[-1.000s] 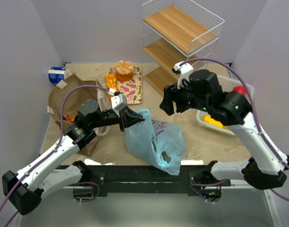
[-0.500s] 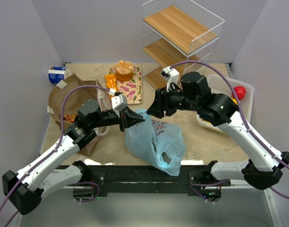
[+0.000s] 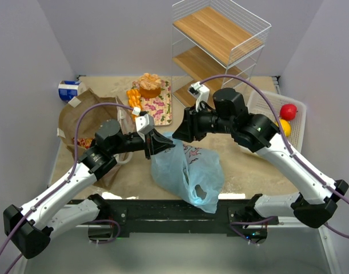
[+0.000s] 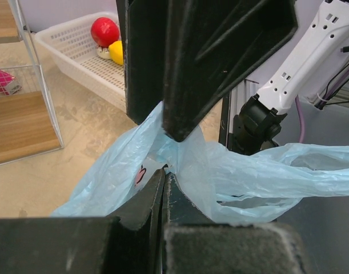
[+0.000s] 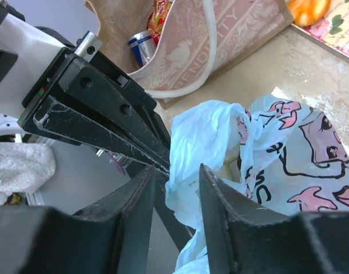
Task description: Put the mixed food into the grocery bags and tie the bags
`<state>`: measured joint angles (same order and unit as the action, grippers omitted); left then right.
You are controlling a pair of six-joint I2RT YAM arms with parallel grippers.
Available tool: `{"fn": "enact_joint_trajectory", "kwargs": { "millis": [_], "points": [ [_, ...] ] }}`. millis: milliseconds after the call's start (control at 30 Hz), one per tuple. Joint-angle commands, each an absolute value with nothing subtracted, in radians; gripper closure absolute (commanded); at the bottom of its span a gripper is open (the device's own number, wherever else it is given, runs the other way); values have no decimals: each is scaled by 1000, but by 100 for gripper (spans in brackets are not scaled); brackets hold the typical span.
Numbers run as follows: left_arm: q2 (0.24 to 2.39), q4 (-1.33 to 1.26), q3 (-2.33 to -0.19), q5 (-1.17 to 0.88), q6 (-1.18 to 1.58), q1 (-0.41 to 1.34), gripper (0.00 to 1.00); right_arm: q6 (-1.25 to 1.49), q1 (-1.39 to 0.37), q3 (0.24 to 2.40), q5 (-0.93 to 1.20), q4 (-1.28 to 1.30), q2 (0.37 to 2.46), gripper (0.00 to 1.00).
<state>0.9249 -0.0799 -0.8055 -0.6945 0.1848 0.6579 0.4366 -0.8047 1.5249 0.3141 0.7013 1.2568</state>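
The light-blue plastic bag (image 3: 188,168) stands at the table's front middle, printed with pink and black figures. My left gripper (image 3: 165,142) is shut on its upper rim; in the left wrist view the gripper (image 4: 164,171) pinches the thin film (image 4: 248,177). My right gripper (image 3: 177,134) is open right beside it. In the right wrist view its jaws (image 5: 177,168) stand apart around a raised fold of the bag (image 5: 203,142). The brown paper bag (image 3: 88,114) lies at the left, holding a silver-and-blue can (image 5: 143,47) and a red packet (image 5: 163,11).
A white slatted basket (image 3: 294,131) at the right holds a red fruit (image 3: 288,111) and a yellow one (image 3: 283,127). A floral tray with an orange cake (image 3: 150,85) and a wire shelf rack (image 3: 220,45) stand behind. A blue-and-white container (image 3: 68,90) lies far left.
My right arm has moved a little left to the bag's top, its open jaws now around the fold beside the left gripper. The left gripper has kept still.
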Motion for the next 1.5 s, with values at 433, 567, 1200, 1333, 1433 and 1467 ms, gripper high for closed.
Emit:
{"fn": "enact_joint_trajectory", "kwargs": {
  "millis": [433,567,1200,1333,1433,1467],
  "points": [
    [848,103,-916,-614,78,666,29,449,-799,1726,373,707,1270,100],
    [758,205,-962,-563,14,664,14,480,-792,1717,374,678,1255,100],
    [928,-391,-897,-697,223,663,1,517,-788,1643,374,653,1198,100],
    [980,-535,-858,-776,322,664,0,517,-788,1635,359,647,1195,100],
    [1003,-604,-835,-801,368,666,0,518,-788,1632,353,643,1195,100],
    [1015,-632,-827,-808,391,666,0,518,-788,1632,351,637,1195,100]
  ]
}}
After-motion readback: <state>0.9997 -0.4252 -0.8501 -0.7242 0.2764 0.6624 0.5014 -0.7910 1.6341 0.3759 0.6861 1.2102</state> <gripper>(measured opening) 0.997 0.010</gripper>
